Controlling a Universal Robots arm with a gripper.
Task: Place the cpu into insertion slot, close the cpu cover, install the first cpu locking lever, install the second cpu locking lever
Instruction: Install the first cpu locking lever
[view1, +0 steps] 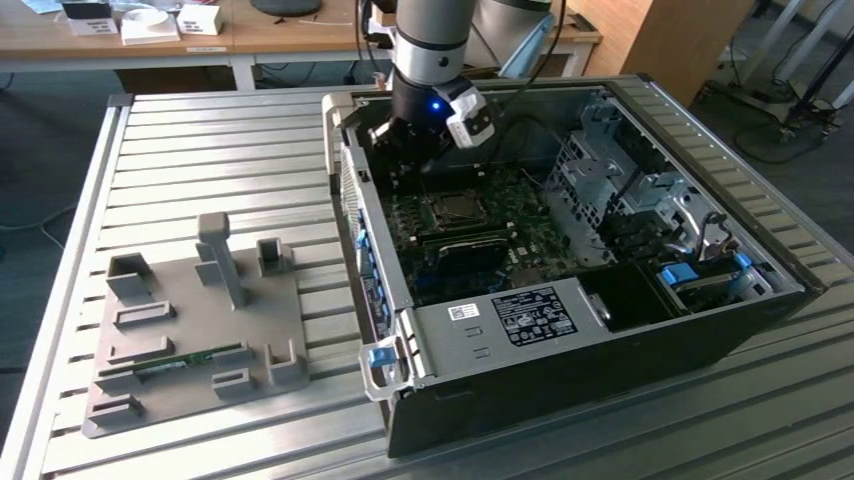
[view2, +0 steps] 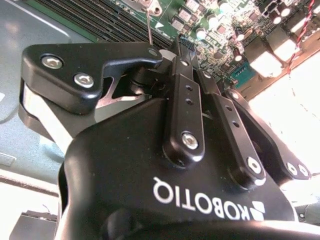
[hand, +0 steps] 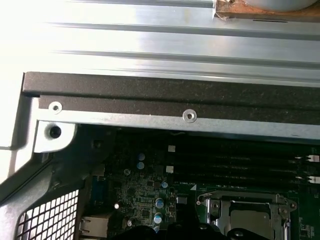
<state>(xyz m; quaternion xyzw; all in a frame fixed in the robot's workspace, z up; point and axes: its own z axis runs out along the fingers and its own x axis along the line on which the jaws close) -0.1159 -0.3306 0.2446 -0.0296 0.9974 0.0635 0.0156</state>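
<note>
Inside an open computer case (view1: 574, 345), the arm's gripper (view2: 183, 44) hangs low over the green motherboard (view2: 215, 20), its fingers (view2: 186, 95) drawn together with nothing visible between them. The insertion slot (view1: 455, 209) lies mid-board, just beside the gripper. The cpu cover (hand: 242, 203) appears folded down over it, and the grey patch in its window looks like the cpu (hand: 250, 218), already seated.

A thin steel rod, probably a locking lever (view2: 149, 27), stands upright close beside the fingertips; whether they touch cannot be told. Such a lever is likely light but stiff and springy, so it would resist and could slip off smooth pads. The safest place to bear on it is near its free end, well away from the hinge. The cover is thin sheet metal that bends easily, and the chip beneath is light and fragile — pressing on the frame rather than the window seems wise.

The exterior view alone places the gripper within the case, between the slot and the far wall. The first wrist view gives the cover's frame and the black memory slots (hand: 240, 160) alongside it. The second wrist view shows the fingers and the rod — neither can be made out from outside.
</note>
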